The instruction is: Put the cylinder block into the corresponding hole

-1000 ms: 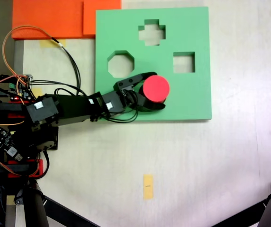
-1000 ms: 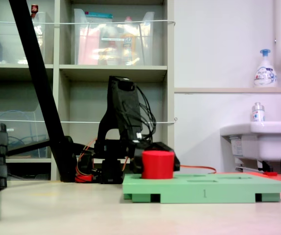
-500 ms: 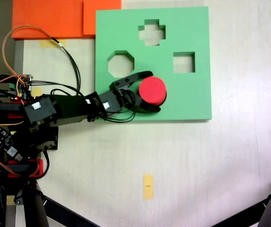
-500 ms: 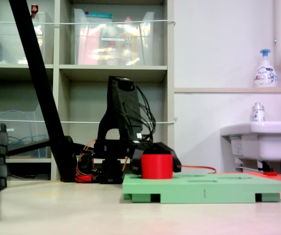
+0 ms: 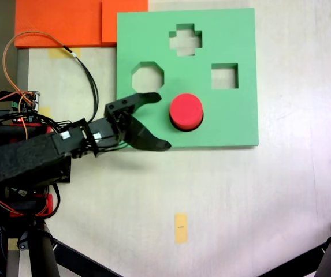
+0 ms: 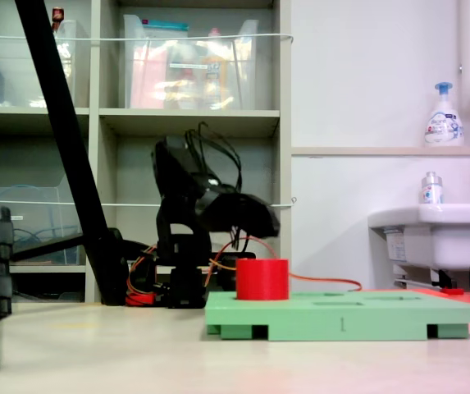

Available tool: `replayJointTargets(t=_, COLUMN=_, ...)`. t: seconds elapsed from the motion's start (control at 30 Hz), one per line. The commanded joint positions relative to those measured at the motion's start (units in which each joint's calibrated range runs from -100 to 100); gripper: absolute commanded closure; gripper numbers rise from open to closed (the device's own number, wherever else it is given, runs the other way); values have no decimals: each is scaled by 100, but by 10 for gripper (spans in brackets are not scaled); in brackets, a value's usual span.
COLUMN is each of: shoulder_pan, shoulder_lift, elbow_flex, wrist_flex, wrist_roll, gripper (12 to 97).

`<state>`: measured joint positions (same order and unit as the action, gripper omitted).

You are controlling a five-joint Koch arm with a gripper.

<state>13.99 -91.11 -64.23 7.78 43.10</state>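
Fingers (image 5: pixel 156 98) spread wide, gripping nothing, just beside the cylinder block (image 5: pixel 186 111). It looks light, soft foam; pinch its curved sides gently.

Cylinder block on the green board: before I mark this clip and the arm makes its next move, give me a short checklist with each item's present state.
1. Cylinder block stands upright over the round cut-out of the green board: ok.
2. Block seated flush: not ok; in a fixed view it stands tall above the board's top.
3. Gripper has let go; open, fingers apart from the block: ok.
4. Gripper lifted clear above the board: ok.
5. Octagonal cut-out, cross-shaped cut-out and square cut-out unfilled: ok.
6. Block bottomed out in the hole: cannot tell.
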Motion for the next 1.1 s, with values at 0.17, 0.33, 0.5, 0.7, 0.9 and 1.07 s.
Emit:
replayJointTargets(t=0.17, shoulder_pan=-786, shoulder_lift=-889, elbow_flex=930, wrist_flex=-2054, wrist_roll=-2007, gripper=539)
replayJointTargets(t=0.33, shoulder_pan=-1338, shoulder_lift=-889, elbow_flex=571, wrist_flex=-1159, wrist_roll=-3404, gripper=588)
replayJointTargets(t=0.5, shoulder_pan=-1319, shoulder_lift=-889, elbow_flex=-1154, wrist_flex=526, wrist_roll=-4010, gripper=592)
replayJointTargets(t=0.7, shoulder_pan=-1206, shoulder_lift=-889, elbow_flex=-3278, wrist_flex=1749, wrist_roll=-4542, gripper=589)
replayJointTargets(t=0.9, shoulder_pan=-1201, shoulder_lift=-889, elbow_flex=-3577, wrist_flex=1749, wrist_roll=-4562, gripper=588)
replayJointTargets(t=1.07, shoulder_pan=-1231, shoulder_lift=-889, elbow_flex=-3577, wrist_flex=681, wrist_roll=-4557, gripper=588)
